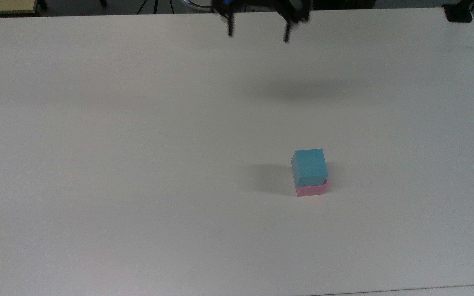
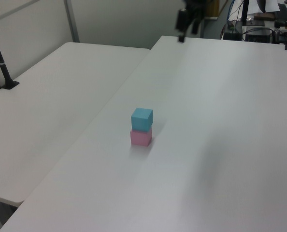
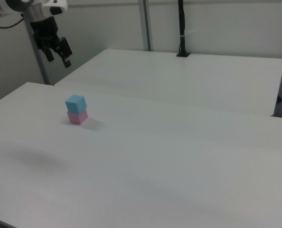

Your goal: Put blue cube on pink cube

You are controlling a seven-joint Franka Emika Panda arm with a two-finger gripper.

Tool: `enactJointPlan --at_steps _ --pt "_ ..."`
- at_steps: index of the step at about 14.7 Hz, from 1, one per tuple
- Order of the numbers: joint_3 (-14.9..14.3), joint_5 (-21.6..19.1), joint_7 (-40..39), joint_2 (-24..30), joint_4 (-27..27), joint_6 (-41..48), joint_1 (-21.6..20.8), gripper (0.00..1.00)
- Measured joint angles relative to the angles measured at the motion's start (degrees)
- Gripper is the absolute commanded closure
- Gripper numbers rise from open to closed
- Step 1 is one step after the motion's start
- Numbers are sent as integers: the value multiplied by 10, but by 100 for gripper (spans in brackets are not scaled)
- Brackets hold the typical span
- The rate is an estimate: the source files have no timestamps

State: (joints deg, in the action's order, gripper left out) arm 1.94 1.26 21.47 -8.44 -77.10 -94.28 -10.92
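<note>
On the white table (image 1: 138,164), the blue cube (image 1: 309,167) is sitting squarely atop the pink cube (image 1: 312,190), while the gripper (image 1: 257,33) is hanging high above the far edge, well apart from them, fingers spread wide and holding nothing.

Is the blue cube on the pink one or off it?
On it. The blue cube sits squarely atop the pink cube on the table; the hand is open, far away.
</note>
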Motion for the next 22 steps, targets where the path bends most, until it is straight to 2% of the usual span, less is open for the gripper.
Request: enactJointPlan --at_steps 2,5,6,8,11,15,17,18,19,22 --pt "15 0 -35 45 -46 18 38 0" --pt "23 0 -94 83 -110 20 82 0" --pt "27 0 -131 93 -132 27 111 0" --pt "28 0 -183 95 -150 30 156 0" --pt "28 0 -201 95 -154 21 179 0" --pt "16 0 -201 91 -154 11 179 0" --pt "-17 0 -199 85 -154 11 150 0" --pt "-55 0 -189 83 -154 11 109 0" --pt "-78 0 -181 81 -154 10 83 0" --pt "-86 2 -176 74 -154 -4 74 0"
